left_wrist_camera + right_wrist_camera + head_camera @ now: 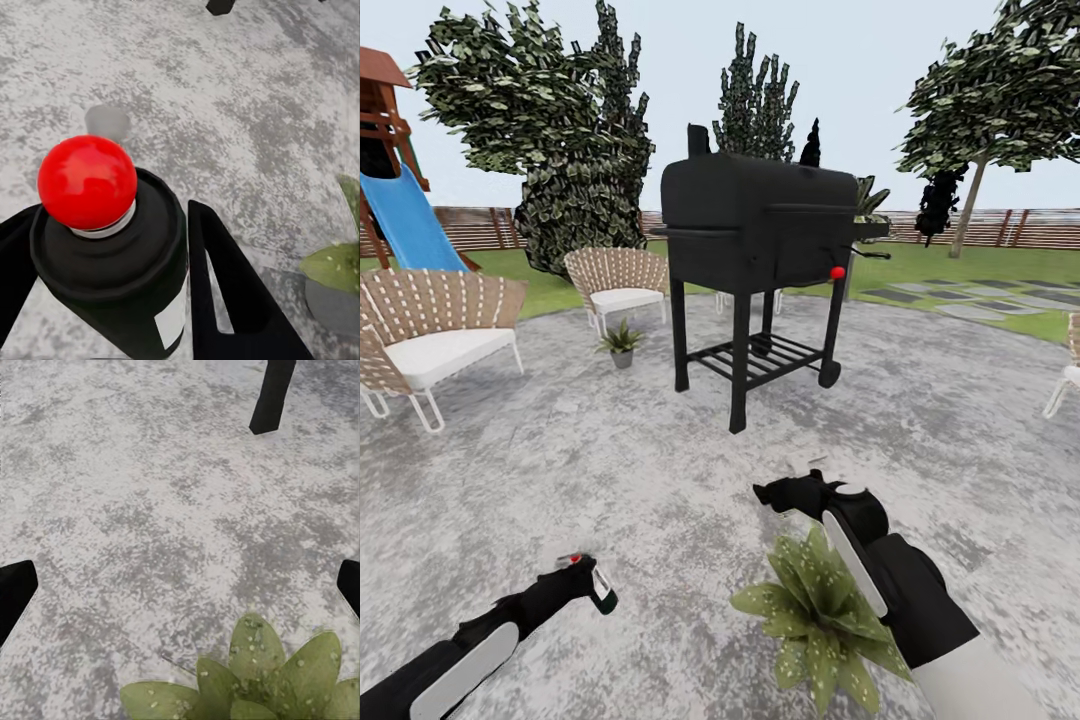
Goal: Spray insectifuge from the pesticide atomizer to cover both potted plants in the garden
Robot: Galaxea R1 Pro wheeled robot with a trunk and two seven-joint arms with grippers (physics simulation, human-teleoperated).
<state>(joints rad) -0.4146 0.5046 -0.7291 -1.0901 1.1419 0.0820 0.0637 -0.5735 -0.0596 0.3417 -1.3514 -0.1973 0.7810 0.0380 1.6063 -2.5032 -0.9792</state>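
Head view: my left pincer grips the pesticide atomizer; my right pincer hangs wide. Spraying step: next, aim at the near potted plant.

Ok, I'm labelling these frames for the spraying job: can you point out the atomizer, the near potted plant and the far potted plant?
pesticide atomizer (112, 255): left wrist view, dark bottle shoulder below the red cap.
near potted plant (815, 610): head view, speckled leaves at the rosette's centre.
far potted plant (622, 340): head view, leaves above the small grey pot.

Atomizer gripped; speckled plants on paving.
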